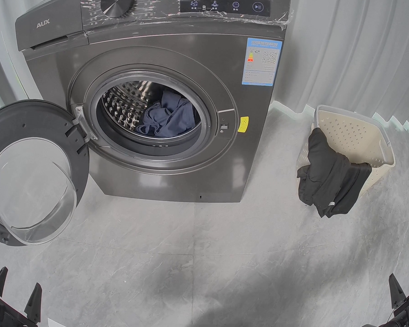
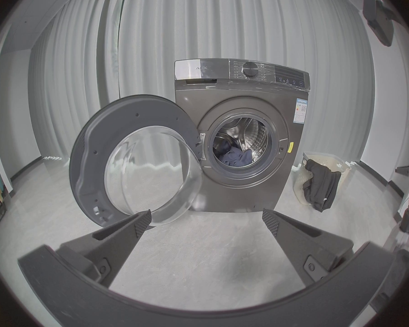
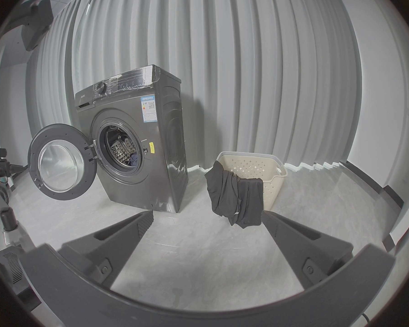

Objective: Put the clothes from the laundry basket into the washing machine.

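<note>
A grey washing machine point(image 1: 168, 169) stands well ahead of the fingers, its open door point(image 1: 32, 128) beyond the left gripper point(image 1: 20, 278), spread and empty. A laundry basket point(image 1: 354, 132), a black garment point(image 1: 331, 178) draped over its rim, lies beyond the right gripper point(image 1: 403, 267), likewise spread and empty. Blue clothes point(image 1: 168, 116) sit in the drum point(image 1: 122, 103). Tugging the garment could tip the basket, and the door may block the left arm.
</note>
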Robot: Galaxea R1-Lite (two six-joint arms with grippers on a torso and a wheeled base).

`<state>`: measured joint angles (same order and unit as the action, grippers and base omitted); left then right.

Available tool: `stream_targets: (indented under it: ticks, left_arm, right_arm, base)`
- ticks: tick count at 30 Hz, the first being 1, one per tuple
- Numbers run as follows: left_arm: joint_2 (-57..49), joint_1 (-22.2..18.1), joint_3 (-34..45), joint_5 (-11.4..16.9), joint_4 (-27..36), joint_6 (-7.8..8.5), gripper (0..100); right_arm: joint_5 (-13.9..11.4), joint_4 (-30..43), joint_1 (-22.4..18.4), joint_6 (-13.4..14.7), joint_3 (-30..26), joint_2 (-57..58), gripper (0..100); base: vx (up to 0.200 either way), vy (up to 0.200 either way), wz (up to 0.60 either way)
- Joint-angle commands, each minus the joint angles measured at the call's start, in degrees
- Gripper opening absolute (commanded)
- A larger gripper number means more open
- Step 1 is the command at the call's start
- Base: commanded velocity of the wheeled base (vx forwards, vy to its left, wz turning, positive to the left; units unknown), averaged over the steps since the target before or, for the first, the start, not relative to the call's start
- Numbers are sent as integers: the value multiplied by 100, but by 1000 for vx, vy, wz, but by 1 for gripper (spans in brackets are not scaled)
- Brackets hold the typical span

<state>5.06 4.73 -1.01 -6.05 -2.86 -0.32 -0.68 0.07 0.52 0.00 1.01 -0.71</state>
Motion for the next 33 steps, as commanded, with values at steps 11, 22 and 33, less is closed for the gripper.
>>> stream_targets:
  ticks: [11,22,33]
  left_arm:
    - [-348,-658,92,323,49,40,100]
    - [-497,-447,84,666,313,67,100]
    - [-497,-447,84,640,322,40,100]
  right_arm:
    - [-11,1,0,0,-84,71,100]
    - [-11,1,0,0,-84,71,100]
    - [-11,1,0,0,-84,71,100]
  base:
    - [0,-164,0]
    - [0,0,0]
    - [0,-200,0]
